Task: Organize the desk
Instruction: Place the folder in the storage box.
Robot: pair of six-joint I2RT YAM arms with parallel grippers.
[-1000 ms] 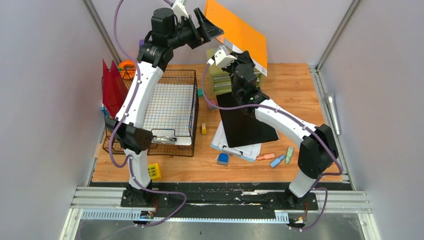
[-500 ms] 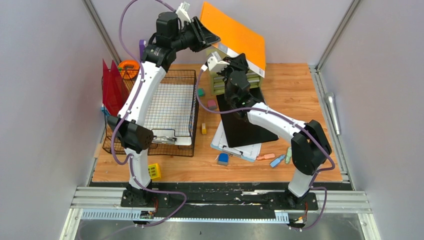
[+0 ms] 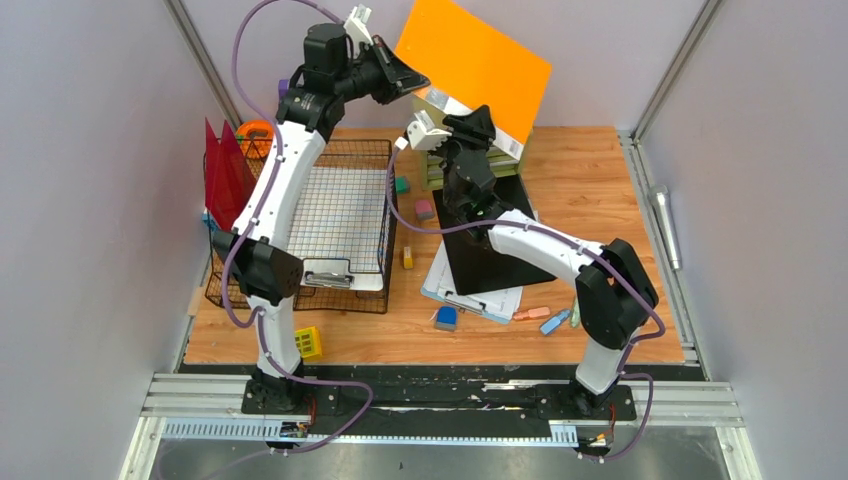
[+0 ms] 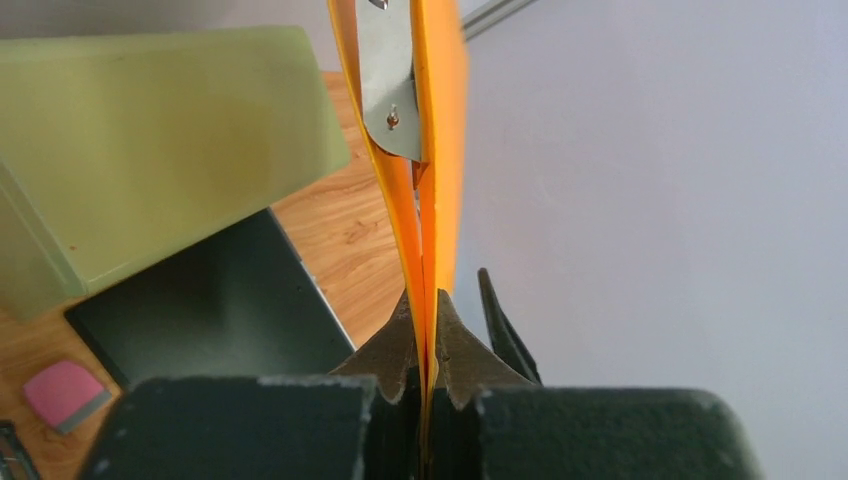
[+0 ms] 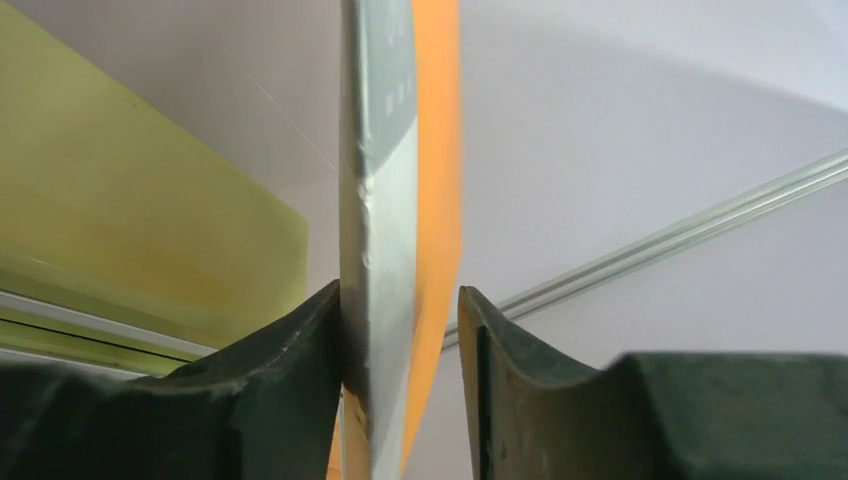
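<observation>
An orange folder (image 3: 480,60) with a white spine is held up in the air over the back of the desk (image 3: 590,180). My left gripper (image 3: 408,76) is shut on its lower left corner; the left wrist view shows the orange sheets (image 4: 432,150) pinched tight between the fingertips of the left gripper (image 4: 428,312). My right gripper (image 3: 452,122) stands open around the lower edge. In the right wrist view the white spine (image 5: 385,200) rests against one finger (image 5: 290,360), and a gap separates the other finger (image 5: 500,360) from the orange cover.
A green drawer cabinet (image 3: 436,166) sits under the folder, with a black folder (image 3: 490,245) on a clipboard (image 3: 470,292) in front. A wire basket (image 3: 340,215) and red dividers (image 3: 225,175) stand left. Erasers (image 3: 446,318), highlighters (image 3: 555,315) and a yellow block (image 3: 309,343) lie near the front.
My left gripper has closed onto the folder's edge. The right gripper's jaws have loosened from the spine. The folder has tipped up and its far right corner has swung right.
</observation>
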